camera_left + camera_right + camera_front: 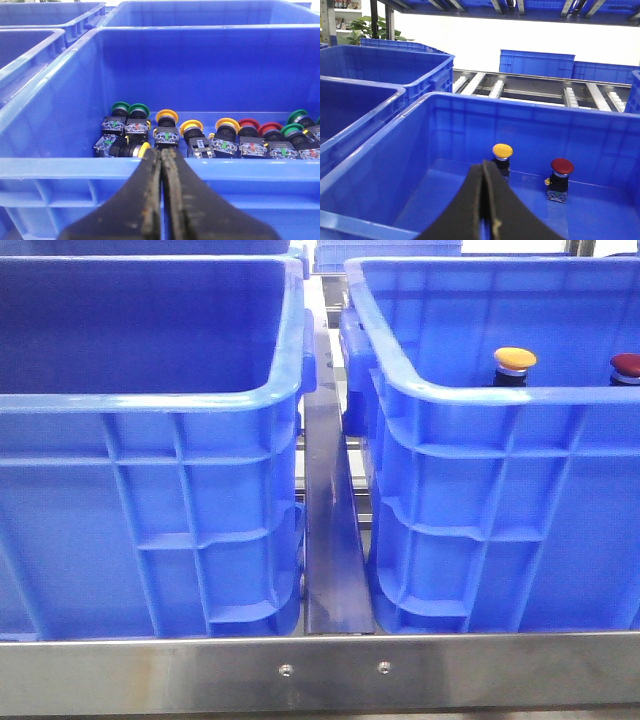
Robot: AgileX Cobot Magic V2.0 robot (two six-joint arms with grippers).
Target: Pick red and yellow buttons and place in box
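1. Two large blue crates stand side by side in the front view, with a metal strip (pixel 330 540) running between them and a steel rail (pixel 320 672) along the near edge.
2. The left crate (pixel 150 470) shows only bare blue walls from the front; its floor is hidden behind the near wall.
3. The box (pixel 500 500) on the right holds the two upright buttons, standing on its floor toward the far wall, as the right wrist view shows.
4. The left crate (pixel 50 135) fills the left wrist view. On its floor lies a row of push buttons (pixel 210 137) on their sides, with green, yellow and red caps, packed close and touching in places.
5. Beyond the box, the right wrist view shows a roller conveyor (pixel 535 90) with more blue crates (pixel 537 63) behind it.
6. The left claw (pixel 162 157) sits over the near rim of the crate of loose buttons, its two dark fingers pressed together with nothing between them.
7. The right claw (pixel 485 167) is above the box's near side, fingers together and empty, its tip overlapping the yellow button in that view.
8. The yellow button (pixel 502 156) stands upright on its dark body, cap up.
9. The red button (pixel 560 177) stands upright beside it, a short gap apart, neither touching the wall.
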